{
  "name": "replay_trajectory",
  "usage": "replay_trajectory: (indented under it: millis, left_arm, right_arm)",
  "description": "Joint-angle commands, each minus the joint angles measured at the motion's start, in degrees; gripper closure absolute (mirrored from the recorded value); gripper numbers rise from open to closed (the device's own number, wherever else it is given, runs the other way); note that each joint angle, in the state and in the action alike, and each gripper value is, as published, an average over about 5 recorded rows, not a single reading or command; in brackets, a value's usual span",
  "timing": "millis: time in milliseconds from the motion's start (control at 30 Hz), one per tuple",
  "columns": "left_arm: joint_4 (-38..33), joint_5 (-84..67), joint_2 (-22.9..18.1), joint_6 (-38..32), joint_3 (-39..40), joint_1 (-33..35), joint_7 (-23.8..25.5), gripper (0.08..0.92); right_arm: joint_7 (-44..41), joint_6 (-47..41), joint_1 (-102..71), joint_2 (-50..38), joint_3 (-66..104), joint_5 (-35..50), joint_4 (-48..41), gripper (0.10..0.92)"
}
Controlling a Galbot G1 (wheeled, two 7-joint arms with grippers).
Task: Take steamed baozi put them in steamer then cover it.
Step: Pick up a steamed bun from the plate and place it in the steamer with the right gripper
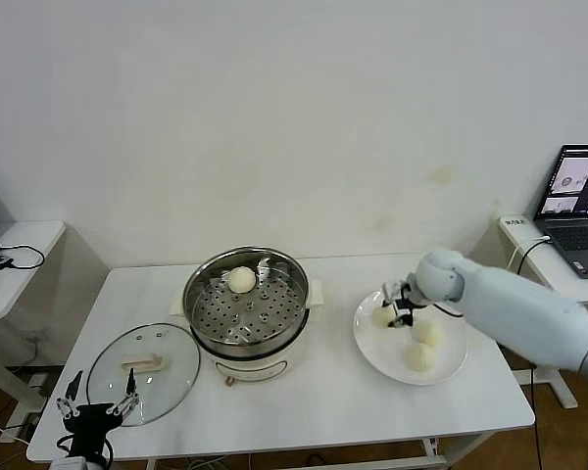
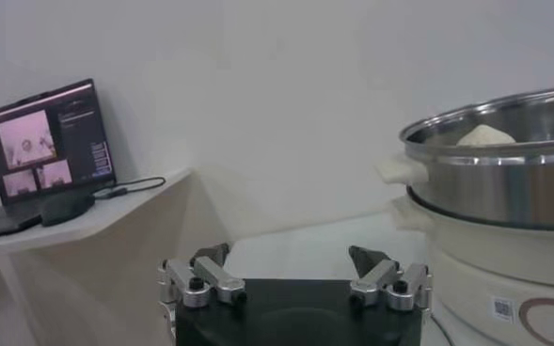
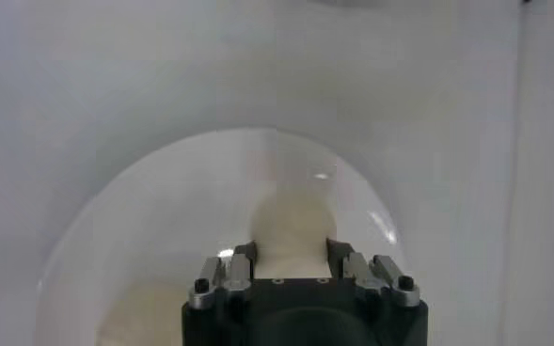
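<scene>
The steel steamer (image 1: 247,308) stands mid-table with one baozi (image 1: 241,280) on its perforated tray. Its glass cover (image 1: 142,370) lies flat on the table to the left. Two more baozi rest on a white plate (image 1: 377,348) at the right. My right gripper (image 1: 397,308) is just above the plate, shut on a third baozi (image 3: 292,230), with a finger on each side of it. The other two baozi (image 1: 426,332) (image 1: 419,356) lie just beside it. My left gripper (image 1: 98,397) hangs open at the table's front left corner, near the cover's edge, holding nothing.
A laptop (image 1: 578,211) sits on a side table at the far right, with a cable running down. Another small table (image 1: 15,255) with a laptop (image 2: 41,150) stands at the left. From the left wrist, the steamer wall (image 2: 502,179) rises close by.
</scene>
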Motion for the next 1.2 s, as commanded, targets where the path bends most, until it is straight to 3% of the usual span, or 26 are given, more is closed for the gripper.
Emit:
replay_trajectory:
  millis: [33, 300, 567, 867, 1200]
  left_arm:
    - [0.1, 0.0, 0.2, 0.0, 0.4, -0.3, 0.0, 0.177]
    - [0.2, -0.3, 0.7, 0.1, 0.5, -1.0, 0.0, 0.177]
    - [-0.2, -0.2, 0.2, 0.1, 0.3, -1.3, 0.0, 0.177]
    - [-0.7, 0.3, -0.7, 0.0, 0.0, -1.0, -0.1, 0.177]
    - [-1.0, 0.4, -1.0, -0.2, -0.4, -0.7, -0.2, 0.177]
  right_arm:
    - [0.5, -1.3, 19.5, -0.5, -7.7, 10.4, 6.1, 0.525]
    - [5.3, -5.3, 30.3, 8.4, -12.5, 22.1, 7.0, 0.525]
    - [14.0, -10.8, 27.1, 24.3, -13.3, 31.2, 3.7, 0.525]
    - [17.8, -12.9, 18.0, 35.8, -13.7, 31.3, -2.5, 0.524]
    - [19.9, -13.4, 12.9, 41.3, -13.7, 29.9, -6.2, 0.508]
